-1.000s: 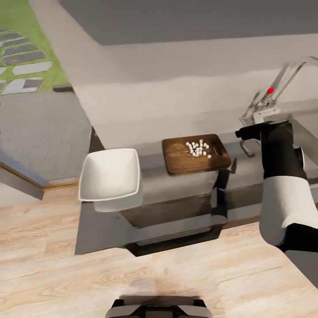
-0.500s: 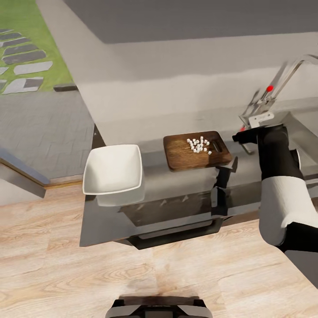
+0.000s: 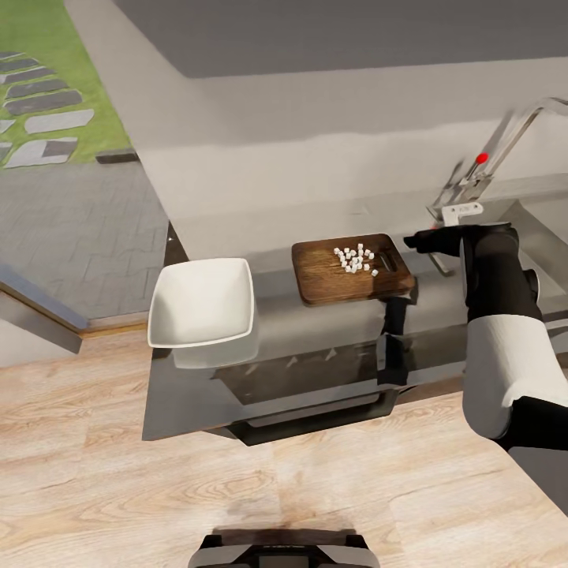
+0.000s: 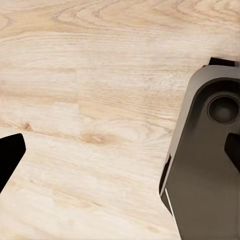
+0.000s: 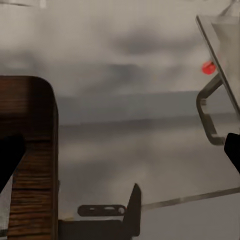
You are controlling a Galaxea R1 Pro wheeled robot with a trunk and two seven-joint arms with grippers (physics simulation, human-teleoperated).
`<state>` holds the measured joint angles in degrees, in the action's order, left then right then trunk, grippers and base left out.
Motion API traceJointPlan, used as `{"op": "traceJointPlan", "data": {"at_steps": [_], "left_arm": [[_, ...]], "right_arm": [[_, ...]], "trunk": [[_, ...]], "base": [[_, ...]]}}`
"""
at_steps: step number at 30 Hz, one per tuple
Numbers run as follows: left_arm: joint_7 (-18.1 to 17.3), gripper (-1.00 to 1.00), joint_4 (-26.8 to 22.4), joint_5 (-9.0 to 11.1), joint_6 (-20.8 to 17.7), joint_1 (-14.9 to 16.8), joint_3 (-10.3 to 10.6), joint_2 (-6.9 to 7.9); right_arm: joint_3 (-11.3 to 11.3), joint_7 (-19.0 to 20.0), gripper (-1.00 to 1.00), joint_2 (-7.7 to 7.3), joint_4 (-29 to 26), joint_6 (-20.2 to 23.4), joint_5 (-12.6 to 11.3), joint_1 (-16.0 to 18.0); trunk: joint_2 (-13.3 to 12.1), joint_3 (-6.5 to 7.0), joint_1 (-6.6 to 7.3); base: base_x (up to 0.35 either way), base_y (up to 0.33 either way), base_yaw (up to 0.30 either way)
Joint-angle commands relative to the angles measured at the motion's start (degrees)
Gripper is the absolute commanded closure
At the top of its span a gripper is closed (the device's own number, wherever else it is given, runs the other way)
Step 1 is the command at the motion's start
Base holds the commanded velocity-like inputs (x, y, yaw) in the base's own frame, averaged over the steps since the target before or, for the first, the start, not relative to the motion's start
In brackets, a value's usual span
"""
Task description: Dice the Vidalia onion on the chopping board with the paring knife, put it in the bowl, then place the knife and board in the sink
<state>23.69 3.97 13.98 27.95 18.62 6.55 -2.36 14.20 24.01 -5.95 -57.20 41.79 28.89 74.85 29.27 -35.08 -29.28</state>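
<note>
change: over the last second the right end effector (image 3: 416, 241) moved from beside the tap toward the chopping board (image 3: 351, 270), ending just off its handle-slot end; judged the approach to move the dice to the bowl.
end effector state: fingers apart in the wrist view, nothing held. left one: cannot tell.
diced onion (image 3: 355, 259): small white cubes, clustered on the board near the slot.
bowl (image 3: 202, 304): white, square, empty, on the table (image 3: 315, 331) beside the board.
</note>
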Motion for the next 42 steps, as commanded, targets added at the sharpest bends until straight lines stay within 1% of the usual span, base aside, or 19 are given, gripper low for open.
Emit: {"op": "traceJointPlan", "data": {"at_steps": [1, 8, 20, 22, 24, 26, 30, 42], "left_arm": [[0.06, -1.0, 0.24, 0.43, 0.37, 0.1, 0.49, -0.03], [0.01, -1.0, 0.31, 0.44, 0.42, 0.1, 0.53, 0.01], [-0.31, -1.0, 0.33, 0.44, 0.44, 0.1, 0.56, 0.02], [-0.31, -1.0, 0.33, 0.44, 0.44, 0.1, 0.56, 0.0], [-0.31, -1.0, 0.33, 0.44, 0.44, 0.1, 0.56, -0.01], [-0.31, -1.0, 0.33, 0.44, 0.44, 0.1, 0.57, -0.01], [-0.31, -1.0, 0.33, 0.44, 0.44, 0.1, 0.57, -0.02], [-0.31, -1.0, 0.33, 0.44, 0.43, 0.11, 0.55, -0.02]], "right_arm": [[0.04, 0.54, -1.0, -0.01, -0.08, 0.12, 0.29, 0.04], [0.03, 0.91, -1.0, 0.06, 0.69, 0.05, -0.44, 0.04], [-0.05, 1.68, -1.0, 0.17, 1.53, 0.03, -0.51, 0.03], [-0.08, 2.81, -1.0, 0.19, 2.13, -0.12, -0.57, 0.04], [-0.11, 4.2, -1.0, 0.25, 2.91, -1.1, -0.58, 0.04], [-0.13, 5.24, -1.0, 0.32, 3.87, -3.01, -0.59, 0.04], [-0.15, 5.81, -1.0, 0.38, 5.64, -5.62, -0.53, 0.03], [-0.12, 5.79, -1.0, 0.23, 5.87, -5.93, -0.27, 0.03]], "trunk": [[0.07, -0.06, -0.02], [0.07, -0.06, -0.02], [0.07, -0.06, -0.02], [0.07, -0.06, -0.02], [0.07, -0.06, -0.02], [0.07, -0.06, -0.02], [0.07, -0.06, -0.02], [0.07, -0.06, -0.02]], "base": [[0.0, 0.0, 0.0], [0.0, 0.0, 0.0], [0.0, 0.0, 0.0], [0.0, 0.0, 0.0], [0.0, 0.0, 0.0], [0.0, 0.0, 0.0], [0.0, 0.0, 0.0], [0.0, 0.0, 0.0]]}}
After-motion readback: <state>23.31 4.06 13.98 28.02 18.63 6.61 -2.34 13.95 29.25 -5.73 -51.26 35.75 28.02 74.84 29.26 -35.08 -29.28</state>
